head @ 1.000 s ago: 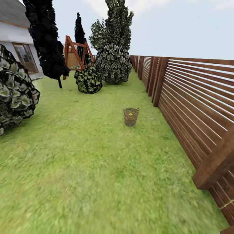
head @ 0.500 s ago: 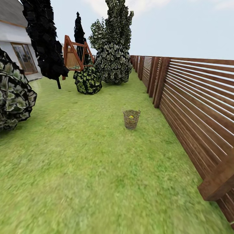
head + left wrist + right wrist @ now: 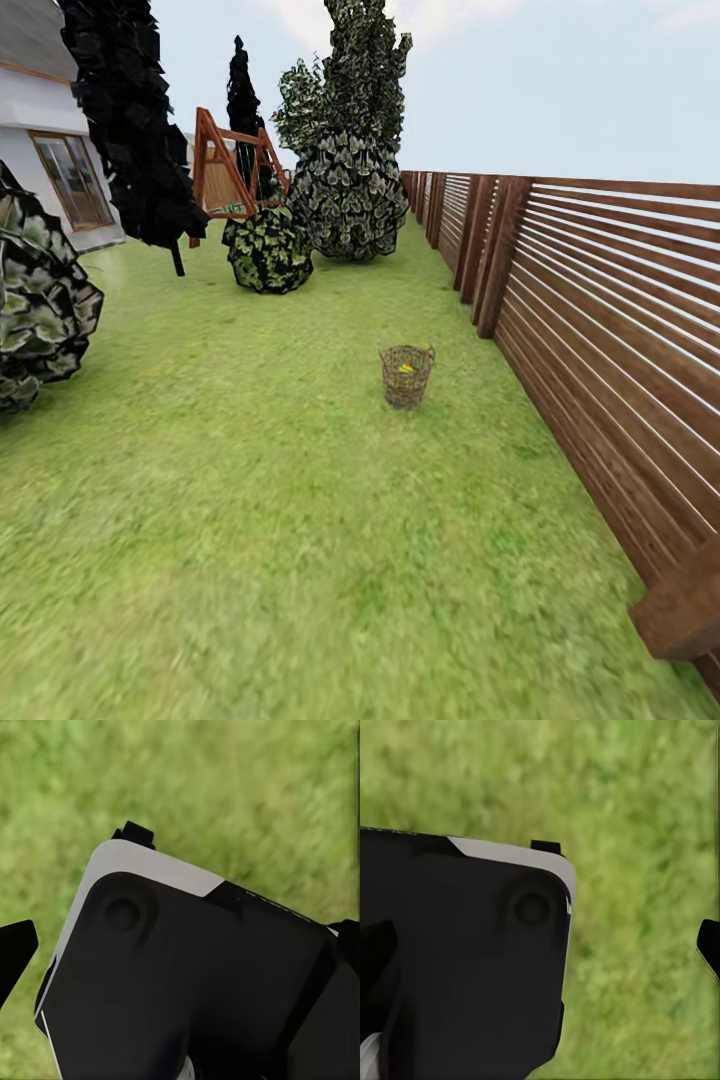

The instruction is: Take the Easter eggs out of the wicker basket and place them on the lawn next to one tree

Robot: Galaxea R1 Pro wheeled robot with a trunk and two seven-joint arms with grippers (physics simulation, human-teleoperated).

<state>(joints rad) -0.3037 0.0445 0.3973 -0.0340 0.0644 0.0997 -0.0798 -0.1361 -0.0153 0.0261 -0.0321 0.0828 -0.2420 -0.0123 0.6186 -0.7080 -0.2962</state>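
The wicker basket (image 3: 406, 375) stands upright on the lawn (image 3: 250, 480) a few metres ahead, close to the fence. Something yellow, one of the Easter eggs (image 3: 405, 368), shows through its open top; I cannot tell how many lie inside. A tree (image 3: 130, 130) with a blackish canopy and a thin trunk rises at the far left. In the left wrist view my left gripper (image 3: 184, 945) hangs over grass and the robot's black-and-white body, its fingertips (image 3: 16, 952) spread to the picture's edges, holding nothing. My right gripper (image 3: 544, 949) is likewise open and empty, one fingertip (image 3: 709, 945) at the edge.
A brown slatted fence (image 3: 600, 330) runs along the right side. A round bush (image 3: 40, 300) sits at the left, and two more bushes (image 3: 268, 250) and a tall leafy shrub (image 3: 350, 190) stand beyond the basket. A wooden A-frame (image 3: 225, 165) and the white house (image 3: 50, 150) lie behind.
The whole head view has shifted: the camera has rolled forward, so the basket looks slightly nearer and the left bush slides toward the picture's edge. Nothing in the garden has moved.
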